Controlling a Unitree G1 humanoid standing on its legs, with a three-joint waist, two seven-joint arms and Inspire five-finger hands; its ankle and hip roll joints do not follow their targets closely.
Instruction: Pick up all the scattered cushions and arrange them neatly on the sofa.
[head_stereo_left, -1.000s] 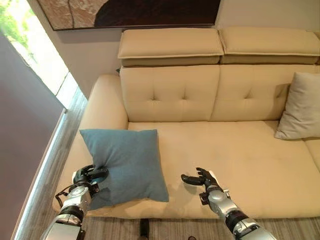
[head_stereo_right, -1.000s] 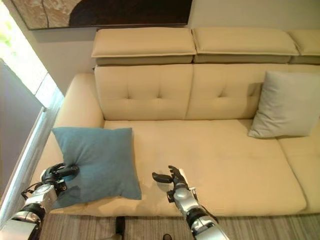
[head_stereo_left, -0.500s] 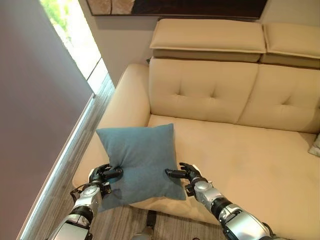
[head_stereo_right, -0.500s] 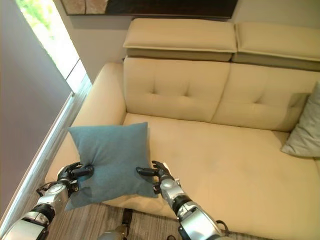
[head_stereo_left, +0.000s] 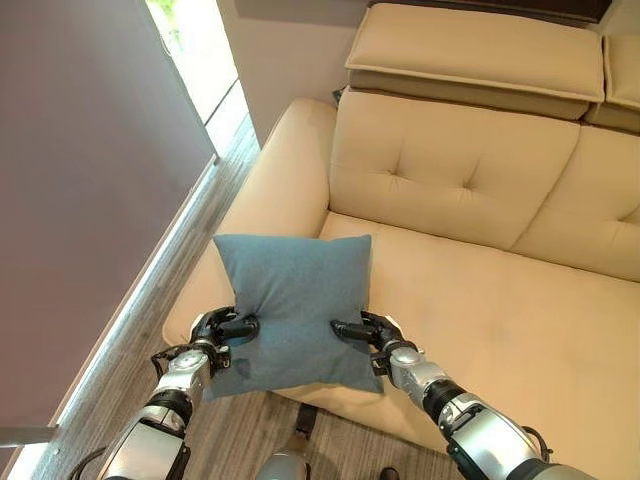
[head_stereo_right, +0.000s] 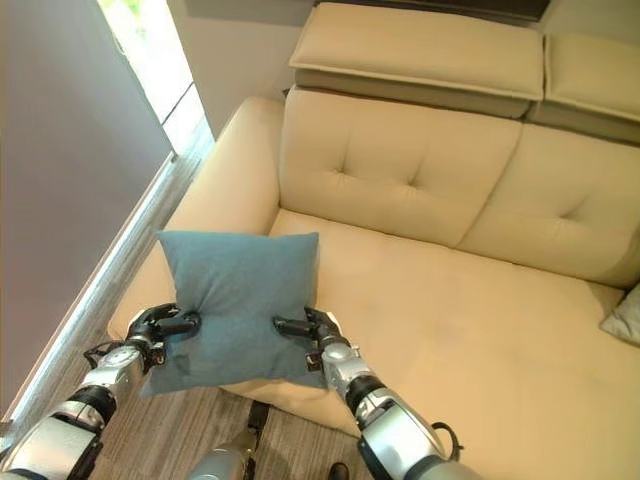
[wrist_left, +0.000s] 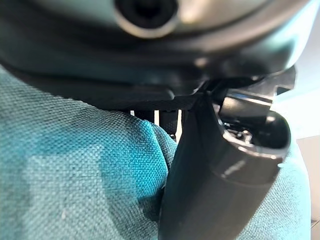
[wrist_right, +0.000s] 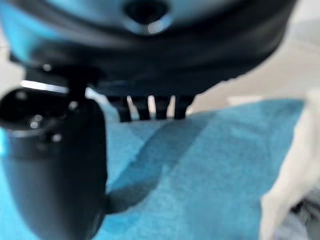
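A blue cushion (head_stereo_left: 295, 305) lies at the front left corner of the beige sofa (head_stereo_left: 500, 300), overhanging the seat's front edge. My left hand (head_stereo_left: 222, 328) pinches its left edge, thumb (wrist_left: 220, 170) pressed into the blue cloth (wrist_left: 75, 175). My right hand (head_stereo_left: 365, 332) is at the cushion's right edge; its thumb (wrist_right: 55, 165) lies on the cloth (wrist_right: 200, 170) and its fingers are still open. The cushion (head_stereo_right: 240, 300) sits between both hands.
A pale grey cushion (head_stereo_right: 625, 320) leans at the far right of the seat. The sofa's rounded armrest (head_stereo_left: 285, 170) is just behind the blue cushion. A grey wall (head_stereo_left: 90, 180) and a strip of wooden floor (head_stereo_left: 150, 320) run along the left.
The camera has swung left and down. My right hand has moved left across the seat to the cushion's right edge. The left hand keeps its hold.
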